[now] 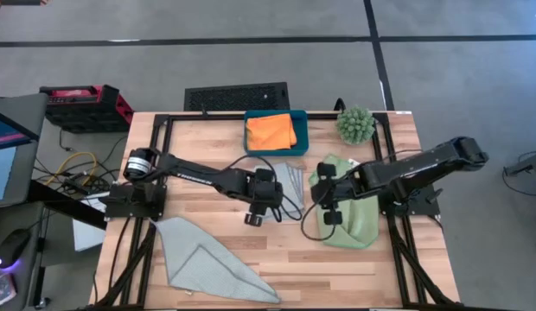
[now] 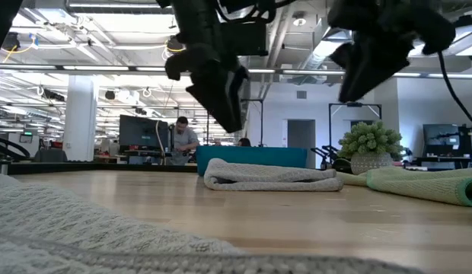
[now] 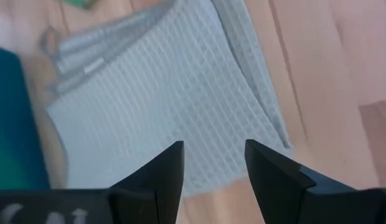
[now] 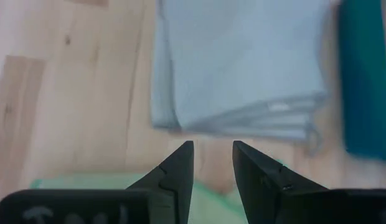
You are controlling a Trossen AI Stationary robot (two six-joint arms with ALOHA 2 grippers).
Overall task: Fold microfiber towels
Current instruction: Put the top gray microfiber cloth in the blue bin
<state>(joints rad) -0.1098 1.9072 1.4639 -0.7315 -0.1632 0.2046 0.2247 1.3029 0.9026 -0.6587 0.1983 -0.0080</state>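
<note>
The unfolded grey towel [image 1: 207, 263] ends just above the high view's lower edge (near corner seen).

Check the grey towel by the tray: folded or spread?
Folded. The grey towel shows stacked layered edges, and lies as a compact bundle in the low view.

Both arms reach inward, left tool [image 3: 213, 163] and right tool [image 4: 212, 163] parted.

The word "TROSSEN" can be read on the left arm.
</note>
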